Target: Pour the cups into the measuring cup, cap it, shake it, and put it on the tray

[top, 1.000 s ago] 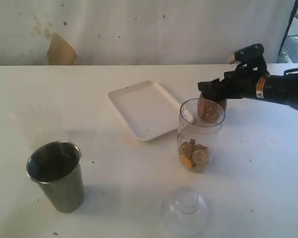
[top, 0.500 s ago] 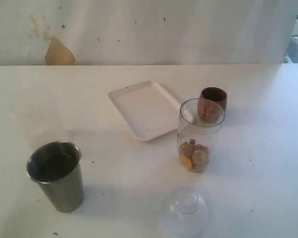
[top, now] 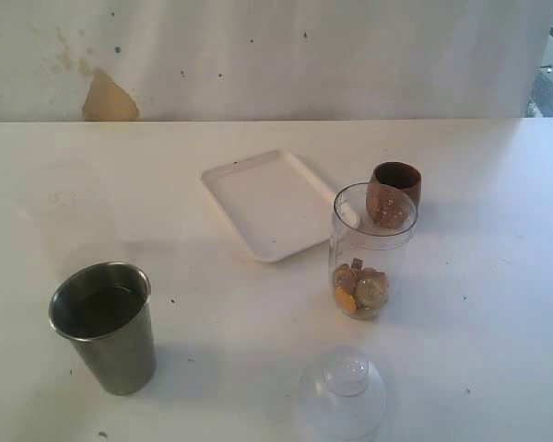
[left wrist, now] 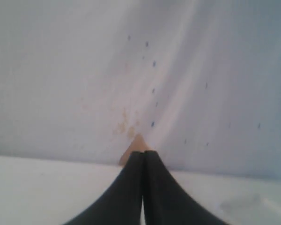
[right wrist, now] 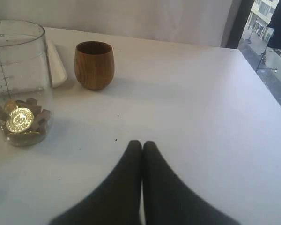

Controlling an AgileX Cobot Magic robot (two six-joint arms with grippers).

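above the bench [right wrist: 201, 93], the right fingers [right wrist: 129, 183] press together, empty; the left fingers [left wrist: 129, 187] likewise. the wooden cup [right wrist: 94, 64] stands upright near the coin-holding measuring cup [right wrist: 19, 79], beside the tray [top: 272, 204]; the dome cap [top: 343, 391] and steel tumbler [top: 106, 324] sit apart.

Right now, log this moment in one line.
left hand: shut, empty | right hand: shut, empty | measuring cup: coins inside, uncapped | wooden cup: upright | steel tumbler: upright | cap: on table
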